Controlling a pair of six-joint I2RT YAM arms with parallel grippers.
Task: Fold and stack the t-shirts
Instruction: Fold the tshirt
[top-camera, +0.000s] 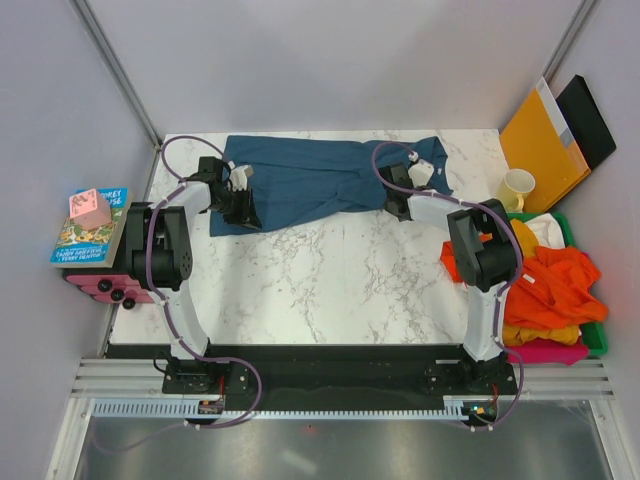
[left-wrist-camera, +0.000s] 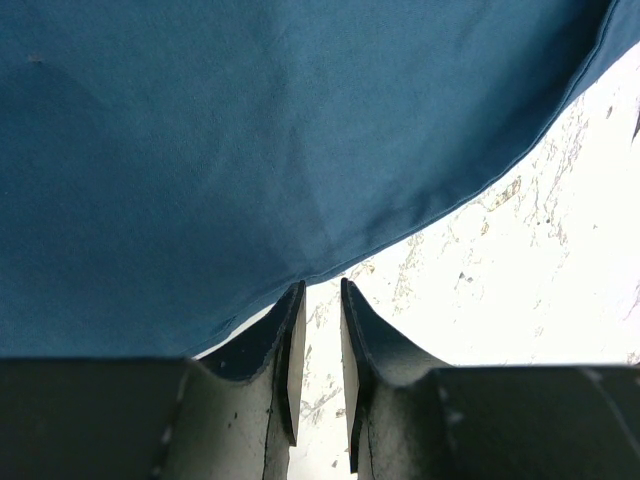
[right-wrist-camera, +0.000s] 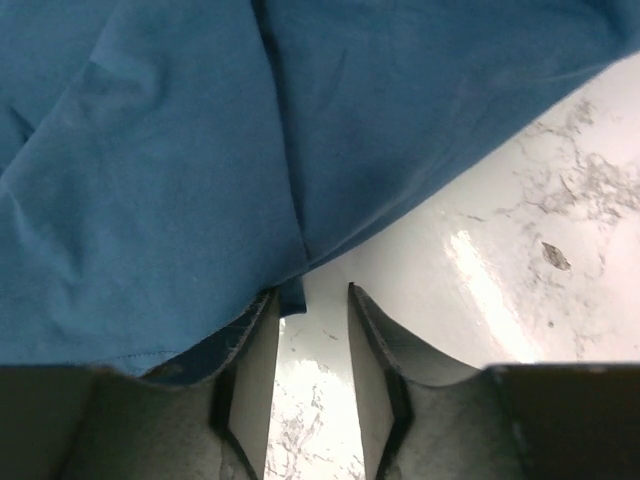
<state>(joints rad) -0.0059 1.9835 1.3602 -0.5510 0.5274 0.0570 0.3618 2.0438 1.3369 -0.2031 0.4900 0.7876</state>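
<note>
Currently our left end effector and right end effector stand slightly parted at the near hem of the teal t-shirt on the far tabletop, so we may close on nothing.

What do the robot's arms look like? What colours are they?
The left arm and the right arm are both made of white tubes joined by chunky black joints. A thin purple cable loops along each one. Each arm ends in a tool with two dark, flat fingers that narrow to points: the left tool and the right tool.
</note>
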